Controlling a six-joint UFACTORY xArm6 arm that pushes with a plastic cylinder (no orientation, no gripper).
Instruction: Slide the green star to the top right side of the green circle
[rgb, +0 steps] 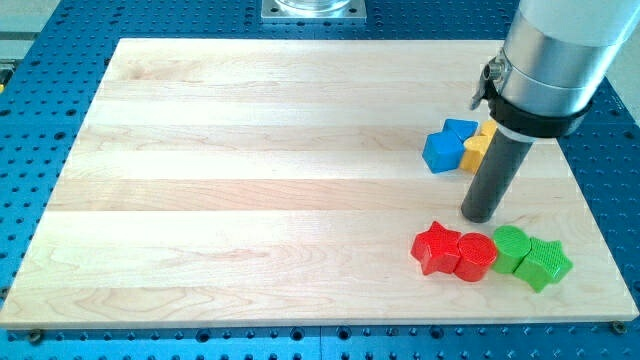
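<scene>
The green star lies near the view's bottom right corner of the wooden board, touching the right side of the green circle. My tip rests on the board just above and slightly left of the green circle, above the red circle. The tip touches no block.
A red star touches the red circle's left side, so the red and green blocks form a row. Blue blocks and a yellow block cluster above the tip. The board's right edge is close to the green star.
</scene>
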